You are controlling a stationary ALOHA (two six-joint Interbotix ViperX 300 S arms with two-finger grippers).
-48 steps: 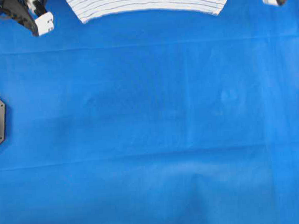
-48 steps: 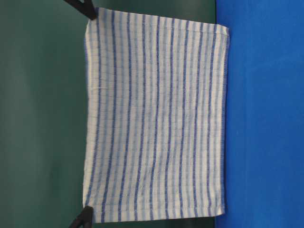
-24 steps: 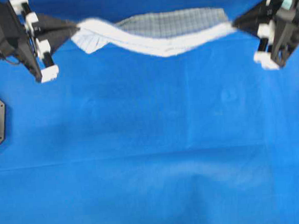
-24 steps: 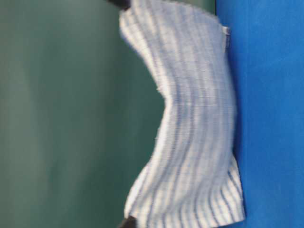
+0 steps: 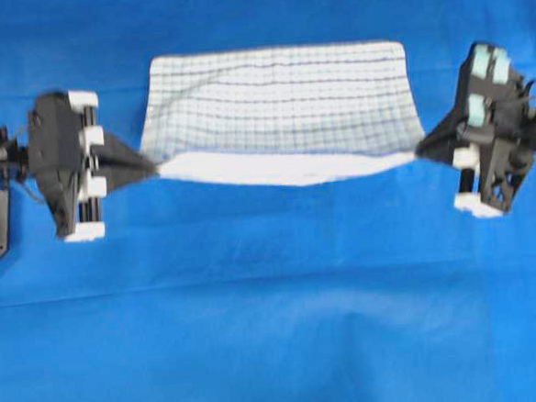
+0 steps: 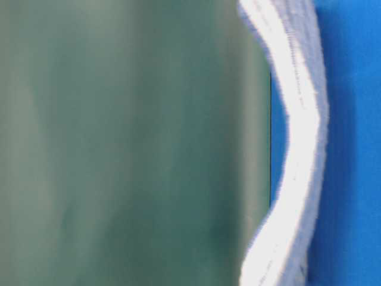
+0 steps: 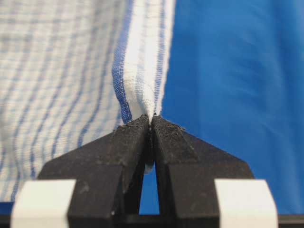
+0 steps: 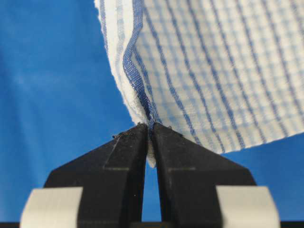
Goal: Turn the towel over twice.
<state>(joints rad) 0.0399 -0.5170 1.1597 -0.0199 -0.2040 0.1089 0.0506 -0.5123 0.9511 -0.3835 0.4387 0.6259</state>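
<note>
Towel [image 5: 279, 99] hangs at 12 o'clock over counter [image 5: 277, 329], left gripper [image 5: 150, 165] and right gripper [image 5: 423, 149] each pinching a near corner. I'd keep both level, edge taut, lay flat.

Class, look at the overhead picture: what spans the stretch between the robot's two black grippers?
The white, blue-striped towel spans it, its near edge pinched by the left gripper and right gripper, above the blue table covering.

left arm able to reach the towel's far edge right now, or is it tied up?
Probably not as things stand. The left tool is shut on the towel's near left corner, and the right tool pinches the other near corner. The far edge lies flat on the blue table covering with nothing on it, but reaching it means letting go first.
</note>
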